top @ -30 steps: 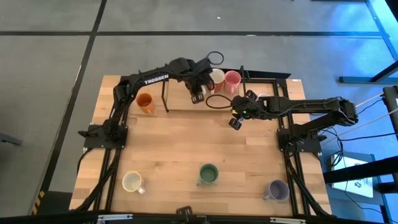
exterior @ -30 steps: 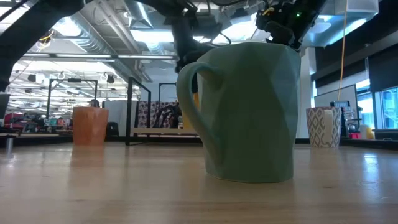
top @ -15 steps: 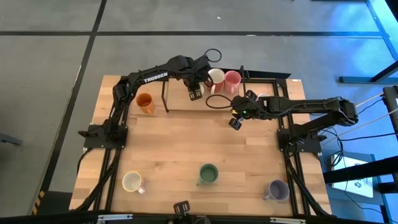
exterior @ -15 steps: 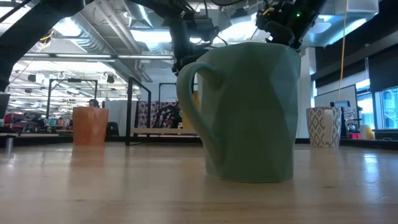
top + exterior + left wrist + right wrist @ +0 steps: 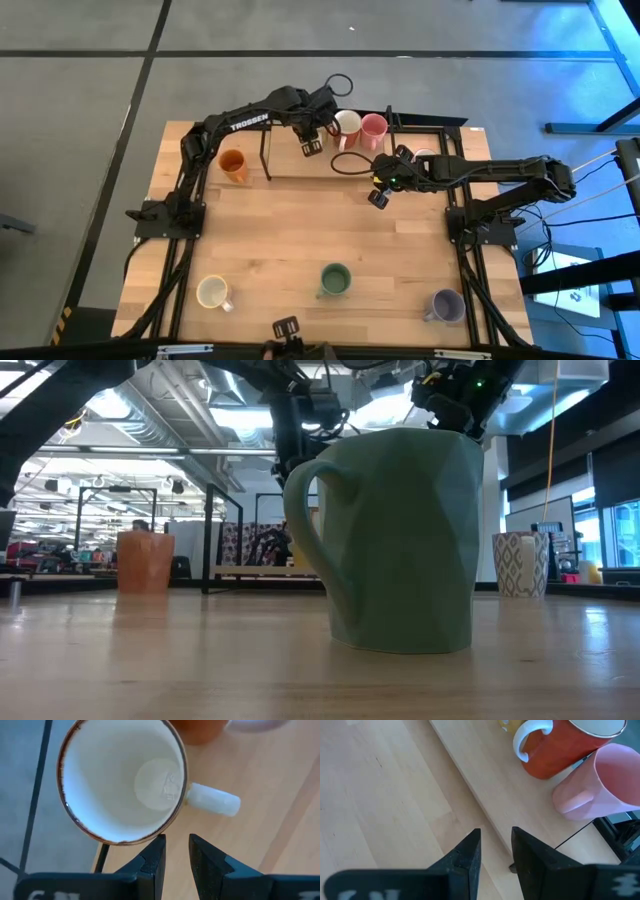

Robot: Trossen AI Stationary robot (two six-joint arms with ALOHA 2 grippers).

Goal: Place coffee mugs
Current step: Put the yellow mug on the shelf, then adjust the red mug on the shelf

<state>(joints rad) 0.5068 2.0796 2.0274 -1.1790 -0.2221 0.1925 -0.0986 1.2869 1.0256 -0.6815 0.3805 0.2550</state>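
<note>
Left fingers (image 5: 176,851) slightly parted, empty, beside cream brown-rimmed mug (image 5: 122,780).

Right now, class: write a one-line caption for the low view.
A green mug fills the foreground on the wooden table, an orange mug behind.

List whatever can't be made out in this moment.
- Low view: the green mug fills the middle and hides the table and the mugs behind it.
- High view: a pale mug sits mostly under the right arm; its handle cannot be seen.
- Right wrist view: the pink mug is cut off by the picture's edge.
</note>
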